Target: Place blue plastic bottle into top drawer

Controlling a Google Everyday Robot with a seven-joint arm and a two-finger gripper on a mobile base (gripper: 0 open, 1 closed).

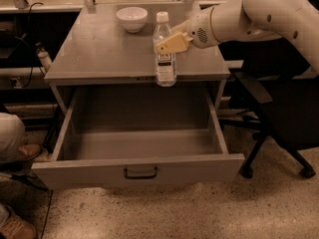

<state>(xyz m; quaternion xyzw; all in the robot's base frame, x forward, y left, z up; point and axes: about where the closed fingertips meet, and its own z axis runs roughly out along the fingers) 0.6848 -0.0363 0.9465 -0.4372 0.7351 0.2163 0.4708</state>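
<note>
The blue plastic bottle (165,51) is clear with a white cap and a white label. It hangs upright in the air over the cabinet's front edge, above the back of the open top drawer (139,171). My gripper (169,43) is shut on the bottle's upper body, reaching in from the right on the white arm (259,11). The drawer is pulled far out, grey inside and holds nothing, with a small dark handle (140,173) on its front panel.
A white bowl (132,18) stands at the back of the cabinet top (99,49). A black office chair (279,108) is at the right of the drawer. A person's leg and shoe (15,143) are at the left edge.
</note>
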